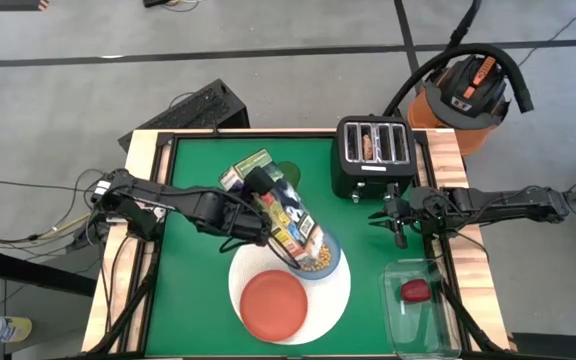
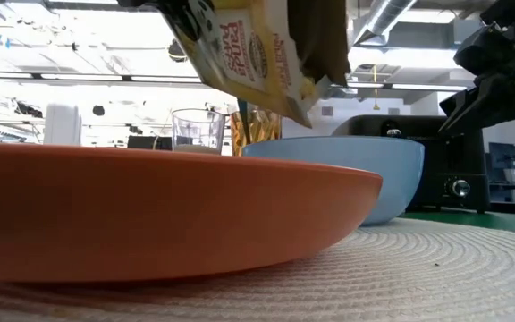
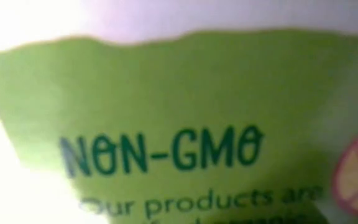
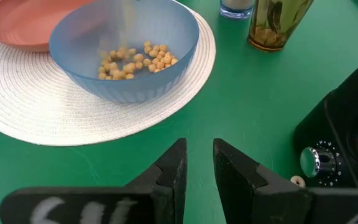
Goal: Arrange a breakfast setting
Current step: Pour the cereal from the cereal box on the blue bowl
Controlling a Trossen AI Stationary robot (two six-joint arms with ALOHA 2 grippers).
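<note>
My left gripper (image 1: 260, 185) is shut on a cereal box (image 1: 286, 222), tilted with its open end down over the light-blue bowl (image 4: 123, 56). Cereal balls fall into the bowl and lie in it. The bowl stands on the far right part of the large round white plate (image 4: 42, 118), which is ribbed like a woven mat. The orange-red plate (image 1: 273, 305) lies on its near part. My right gripper (image 4: 197, 168) hovers empty, its fingers a little apart, right of the bowl and in front of the toaster (image 1: 373, 155). The spoon is out of view. My left gripper holds the cereal box by its raised closed half (image 1: 253, 170), away from the open end. The fingers lie across the box; the box's green side (image 3: 179, 124) fills the left wrist view and hides them. The box is lifted clear and slants down toward the bowl.
The black toaster stands at the far right. A clear plastic container (image 1: 418, 305) with a red thing inside sits at the near right. A drinking glass (image 4: 236, 6) and a jar (image 4: 278, 25) stand beyond the bowl. Green table top lies open at the near left.
</note>
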